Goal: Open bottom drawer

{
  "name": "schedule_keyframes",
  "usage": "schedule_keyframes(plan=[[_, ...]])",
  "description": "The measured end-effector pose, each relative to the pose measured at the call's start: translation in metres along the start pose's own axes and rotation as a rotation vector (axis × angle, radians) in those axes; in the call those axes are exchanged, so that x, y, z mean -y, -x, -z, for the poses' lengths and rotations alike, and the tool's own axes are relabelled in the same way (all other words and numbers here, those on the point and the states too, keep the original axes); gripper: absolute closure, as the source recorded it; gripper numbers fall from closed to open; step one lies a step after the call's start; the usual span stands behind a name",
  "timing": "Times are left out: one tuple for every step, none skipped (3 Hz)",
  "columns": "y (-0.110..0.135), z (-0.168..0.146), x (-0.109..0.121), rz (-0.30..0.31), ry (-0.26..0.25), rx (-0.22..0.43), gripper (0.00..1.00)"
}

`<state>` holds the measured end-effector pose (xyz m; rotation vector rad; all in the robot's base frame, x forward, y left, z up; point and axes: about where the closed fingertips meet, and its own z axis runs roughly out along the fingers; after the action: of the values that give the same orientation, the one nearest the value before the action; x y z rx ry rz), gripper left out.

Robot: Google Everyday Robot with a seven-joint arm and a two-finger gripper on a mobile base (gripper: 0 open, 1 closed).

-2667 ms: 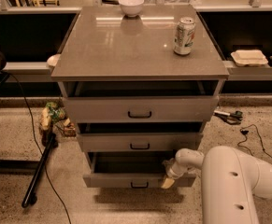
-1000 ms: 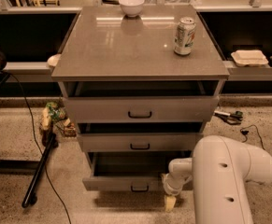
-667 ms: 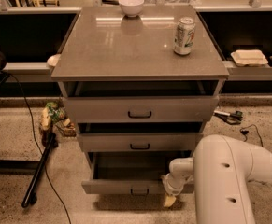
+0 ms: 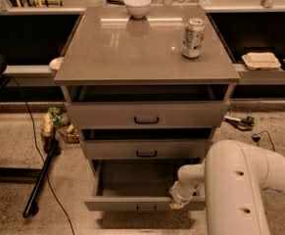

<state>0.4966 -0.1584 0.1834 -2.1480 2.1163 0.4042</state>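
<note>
Frontward bottom drawer (image 4: 127,184) juts, front left-right; tool (image 4: 177,203) at right end.

**Bottom drawer, drawn out**

The bottom drawer (image 4: 132,186), lowest of three, stood pulled well out and level, its plain grey inside exposed. Its slim, flat grey-beige front bore a small dark pull handle (image 4: 146,209) at mid-width. The gripper (image 4: 177,204) was at the front's right part.
</note>
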Motion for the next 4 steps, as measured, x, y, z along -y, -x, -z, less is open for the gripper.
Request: schedule_keyframes(plan=[[0.001, 0.003, 0.001, 0.000, 0.000, 0.000, 1.00], [-0.003, 0.005, -0.018, 0.001, -0.004, -0.008, 1.00], [-0.006, 0.008, -0.040, 0.006, -0.009, -0.012, 1.00], [-0.005, 0.006, -0.044, 0.007, -0.004, -0.012, 0.82]])
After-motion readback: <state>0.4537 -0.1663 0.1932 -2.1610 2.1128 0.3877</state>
